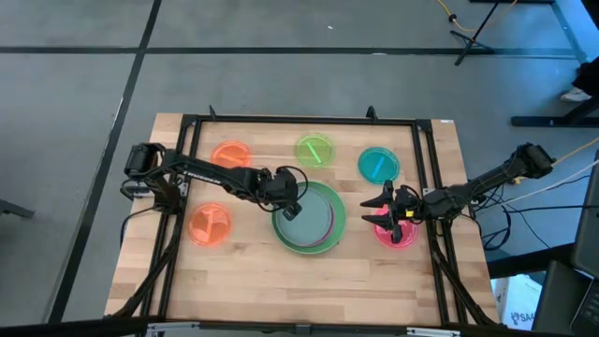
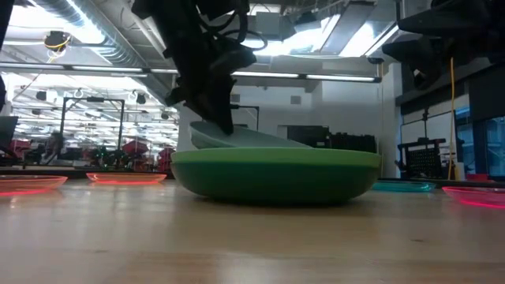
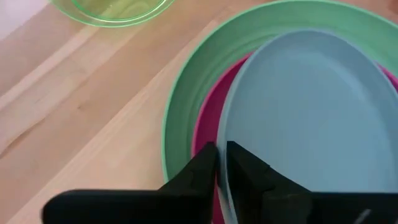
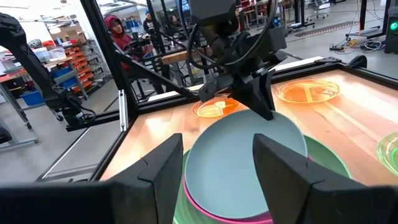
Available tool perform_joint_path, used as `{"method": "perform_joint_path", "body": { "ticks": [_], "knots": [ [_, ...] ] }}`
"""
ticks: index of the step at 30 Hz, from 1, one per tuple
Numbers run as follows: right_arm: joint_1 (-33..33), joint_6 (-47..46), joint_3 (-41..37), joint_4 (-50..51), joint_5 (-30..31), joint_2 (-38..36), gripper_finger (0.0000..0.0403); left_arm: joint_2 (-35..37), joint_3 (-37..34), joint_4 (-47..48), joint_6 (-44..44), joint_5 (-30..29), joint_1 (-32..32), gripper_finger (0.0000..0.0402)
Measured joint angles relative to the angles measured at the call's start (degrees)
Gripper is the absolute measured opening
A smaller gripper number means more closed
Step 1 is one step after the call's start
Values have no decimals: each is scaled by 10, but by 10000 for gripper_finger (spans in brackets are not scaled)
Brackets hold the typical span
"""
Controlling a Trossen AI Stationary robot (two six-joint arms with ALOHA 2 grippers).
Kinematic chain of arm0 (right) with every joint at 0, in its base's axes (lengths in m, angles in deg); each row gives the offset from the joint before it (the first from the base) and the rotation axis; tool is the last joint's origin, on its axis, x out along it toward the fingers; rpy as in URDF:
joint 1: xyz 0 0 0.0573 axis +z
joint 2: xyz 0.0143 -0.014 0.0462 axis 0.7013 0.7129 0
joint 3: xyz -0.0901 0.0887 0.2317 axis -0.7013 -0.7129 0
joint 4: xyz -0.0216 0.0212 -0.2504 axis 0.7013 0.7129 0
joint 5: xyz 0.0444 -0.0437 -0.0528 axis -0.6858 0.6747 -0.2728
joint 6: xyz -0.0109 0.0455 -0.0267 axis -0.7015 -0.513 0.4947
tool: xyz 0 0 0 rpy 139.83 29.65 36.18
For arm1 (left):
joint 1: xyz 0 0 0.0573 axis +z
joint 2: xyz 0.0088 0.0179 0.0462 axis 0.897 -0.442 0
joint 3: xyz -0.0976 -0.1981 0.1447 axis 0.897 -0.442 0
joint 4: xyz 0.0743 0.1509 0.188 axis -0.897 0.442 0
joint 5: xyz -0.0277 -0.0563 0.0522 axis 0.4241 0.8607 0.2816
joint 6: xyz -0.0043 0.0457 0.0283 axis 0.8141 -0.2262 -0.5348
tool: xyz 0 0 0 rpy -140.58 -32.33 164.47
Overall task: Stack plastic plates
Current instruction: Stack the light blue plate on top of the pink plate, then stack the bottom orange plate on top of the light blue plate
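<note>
High view: the central stack is seen mid-bench (image 1: pixel 243 271), with a large green plate (image 1: pixel 329 236) at the bottom, a magenta plate (image 1: pixel 327 218) on it and the pale blue-grey plate (image 1: pixel 304 222) on top. The left hand (image 1: pixel 289 212) is closed on the blue-grey plate's rim at the stack's left edge. The right hand (image 1: pixel 387 214) is held part open over the red-pink plate (image 1: pixel 397 234), gripping nothing. Two orange plates (image 1: pixel 210 225), a lime plate (image 1: pixel 314 150) and a teal plate (image 1: pixel 378 165) are scattered around, unstacked.

Low view: the blue-grey plate (image 2: pixel 237 139) is seen tilted, its gripped edge lifted above the green plate's rim (image 2: pixel 276 170). If it is let go at this tilt, a slide sideways or an uneven seating is judged likely.

Left wrist view: the fingers (image 3: pixel 205 174) are pinched narrowly on the blue-grey rim (image 3: pixel 311 118), just over the magenta plate (image 3: pixel 208 121). The magenta edge could be caught and dragged when the hand is pulled away.

Right wrist view: the right hand's fingers (image 4: pixel 165 165) are shown partly apart, pointed at the stack (image 4: pixel 249 155) and the left arm (image 4: pixel 242 68). A clash of the two arms is judged possible if both are moved over the stack together.
</note>
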Motion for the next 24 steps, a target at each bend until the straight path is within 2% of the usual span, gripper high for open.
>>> {"method": "perform_joint_path", "body": {
  "ticks": [10, 16, 24],
  "knots": [
    [0, 2, 0, 5, -2, 0, 188, 7, 0, 25, -21, 9, -3, 116],
    [0, 2, 0, 5, -2, 0, 188, 40, 0, 82, -17, 14, -37, 120],
    [0, 6, 0, 5, 0, 0, 188, 60, 0, 160, 108, 37, -118, 121]
  ]
}}
